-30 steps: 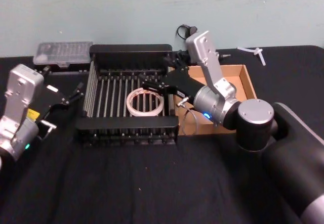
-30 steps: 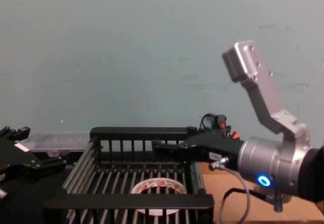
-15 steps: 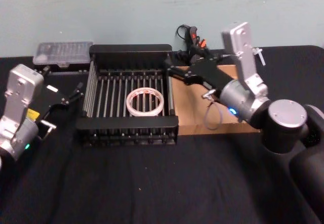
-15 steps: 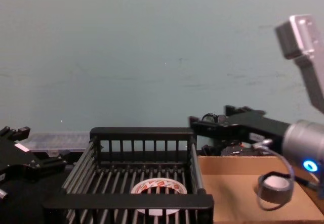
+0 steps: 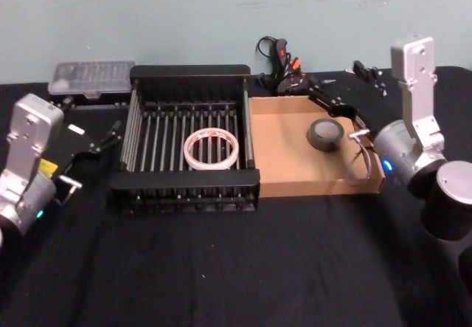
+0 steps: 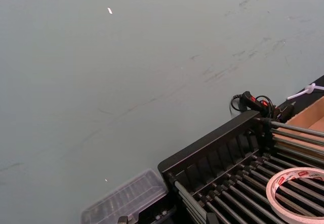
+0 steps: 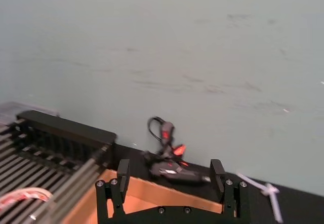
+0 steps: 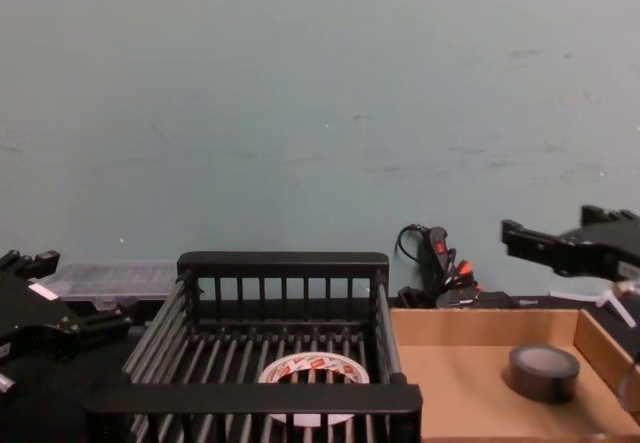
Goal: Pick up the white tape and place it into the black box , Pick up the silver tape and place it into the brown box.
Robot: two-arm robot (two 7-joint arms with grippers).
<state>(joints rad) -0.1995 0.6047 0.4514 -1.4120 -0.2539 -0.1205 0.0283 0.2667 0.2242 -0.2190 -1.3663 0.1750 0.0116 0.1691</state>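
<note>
The white tape (image 5: 211, 150) with red marks lies flat on the bars inside the black box (image 5: 184, 187); it also shows in the chest view (image 8: 314, 375) and left wrist view (image 6: 298, 183). The silver tape (image 5: 327, 133) lies flat in the brown box (image 5: 287, 179), toward its right side (image 8: 544, 371). My right gripper (image 5: 322, 94) hovers open and holding nothing above the brown box's far right corner, with both fingers apart in the right wrist view (image 7: 170, 173). My left gripper (image 5: 109, 136) stays parked to the left of the black box.
A clear plastic case (image 5: 92, 77) sits behind the black box at the left. A black and red glue gun (image 5: 284, 65) with a cable lies behind the brown box. A small white piece (image 5: 372, 77) lies at the far right. The black table front (image 5: 236, 268) is bare.
My right arm has swung from above the white tape in the black box to the right and back. The silver tape in the brown box is now uncovered. Neither tape moved.
</note>
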